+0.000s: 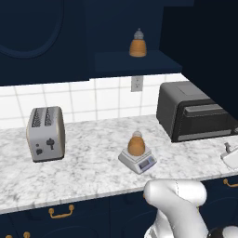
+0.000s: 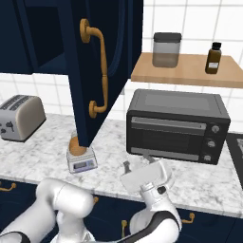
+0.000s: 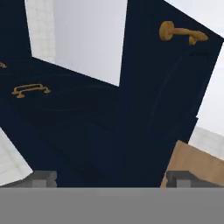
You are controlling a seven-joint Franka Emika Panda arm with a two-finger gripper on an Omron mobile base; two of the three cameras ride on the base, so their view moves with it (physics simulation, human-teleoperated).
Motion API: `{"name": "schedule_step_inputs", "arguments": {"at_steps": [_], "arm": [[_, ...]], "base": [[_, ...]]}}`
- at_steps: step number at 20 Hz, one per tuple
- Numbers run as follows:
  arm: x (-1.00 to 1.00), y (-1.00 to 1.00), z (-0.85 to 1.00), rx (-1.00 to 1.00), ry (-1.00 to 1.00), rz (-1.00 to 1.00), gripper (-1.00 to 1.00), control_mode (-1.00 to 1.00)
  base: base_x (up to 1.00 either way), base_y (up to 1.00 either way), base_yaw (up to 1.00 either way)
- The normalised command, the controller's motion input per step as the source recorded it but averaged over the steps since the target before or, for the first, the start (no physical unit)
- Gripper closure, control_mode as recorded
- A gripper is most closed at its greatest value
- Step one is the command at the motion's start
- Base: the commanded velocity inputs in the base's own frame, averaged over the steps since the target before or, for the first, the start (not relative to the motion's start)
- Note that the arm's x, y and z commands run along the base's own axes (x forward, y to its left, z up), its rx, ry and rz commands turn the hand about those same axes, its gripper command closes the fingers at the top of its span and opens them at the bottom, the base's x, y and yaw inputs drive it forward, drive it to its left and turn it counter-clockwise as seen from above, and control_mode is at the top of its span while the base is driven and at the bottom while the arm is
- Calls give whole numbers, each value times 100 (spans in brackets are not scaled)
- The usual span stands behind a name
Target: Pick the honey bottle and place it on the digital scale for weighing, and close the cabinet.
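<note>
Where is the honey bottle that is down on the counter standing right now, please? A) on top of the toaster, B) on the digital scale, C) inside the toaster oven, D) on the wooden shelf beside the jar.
B: the honey bottle stands upright on the plate of the digital scale, between the toaster and the toaster oven.

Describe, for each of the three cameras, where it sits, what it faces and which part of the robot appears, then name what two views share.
Left base view: behind the arm to its left, looking down over the counter at the honey bottle on the digital scale; white arm at lower right.
Right base view: behind to the right, facing the open cabinet door and toaster oven; arm rising from lower left.
Hand view: on the hand, tilted, facing the navy door and its gold handle; jaws apart at the bottom.
Shared: both base views show bottle, scale and toaster.
</note>
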Motion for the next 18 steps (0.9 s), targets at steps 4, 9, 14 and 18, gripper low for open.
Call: {"name": "schedule_step_inputs", "arguments": {"at_steps": [4, 9, 14, 18], "arm": [[0, -15, 100, -11, -54, -19, -100, -100], [0, 0, 100, -6, -33, -7, -100, -100], [0, 1, 87, -8, 1, -1, -100, -100], [0, 70, 79, -28, 34, -16, -100, -100]], "base": [[0, 0, 0], [0, 0, 0], [0, 0, 0], [0, 0, 0]]}}
